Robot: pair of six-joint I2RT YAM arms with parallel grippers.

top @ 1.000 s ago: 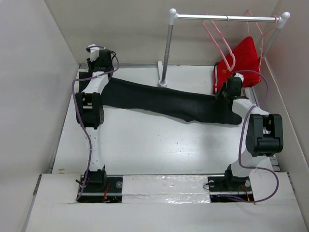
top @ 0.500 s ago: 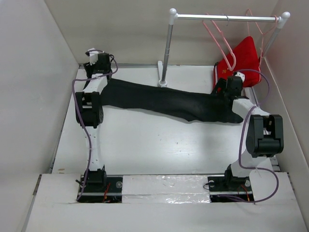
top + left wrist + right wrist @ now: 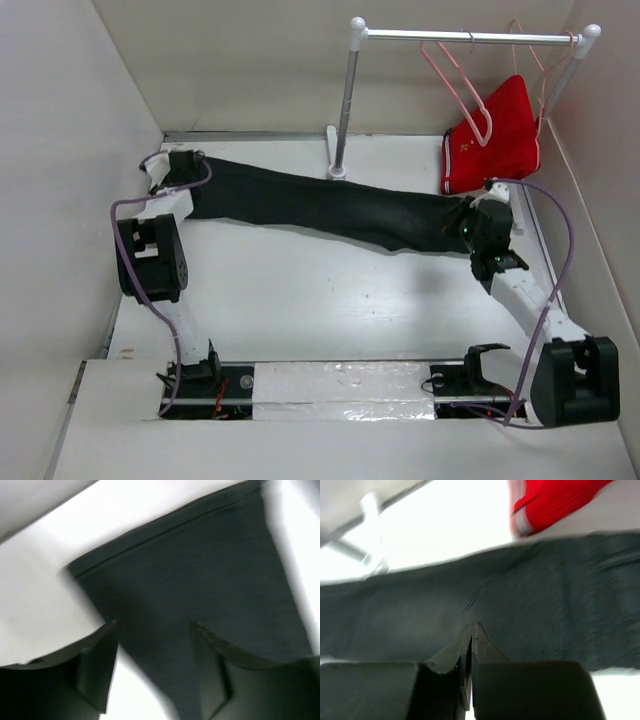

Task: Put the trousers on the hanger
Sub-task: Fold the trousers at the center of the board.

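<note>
The black trousers (image 3: 330, 205) lie stretched flat across the table from far left to right. The thin pale-pink hanger (image 3: 440, 72) hangs empty on the rail at the back right. My left gripper (image 3: 172, 168) sits at the left end of the trousers. In the left wrist view it (image 3: 155, 630) is open, its fingers straddling the dark cloth (image 3: 200, 570) without pinching it. My right gripper (image 3: 468, 228) is at the right end; in its wrist view the jaws (image 3: 473, 626) are shut, tips over the dark cloth (image 3: 545, 605), with no cloth seen between them.
A metal rail (image 3: 400, 36) on a post (image 3: 345, 110) stands at the back. Red shorts (image 3: 497, 130) hang on a second pink hanger beside the trousers' right end, also in the right wrist view (image 3: 555, 502). White walls close in left, right and behind.
The left gripper opened and let go of the trousers' left end. Both arms have folded back; the right gripper opened briefly and is shut again. The trousers lie much as before.
</note>
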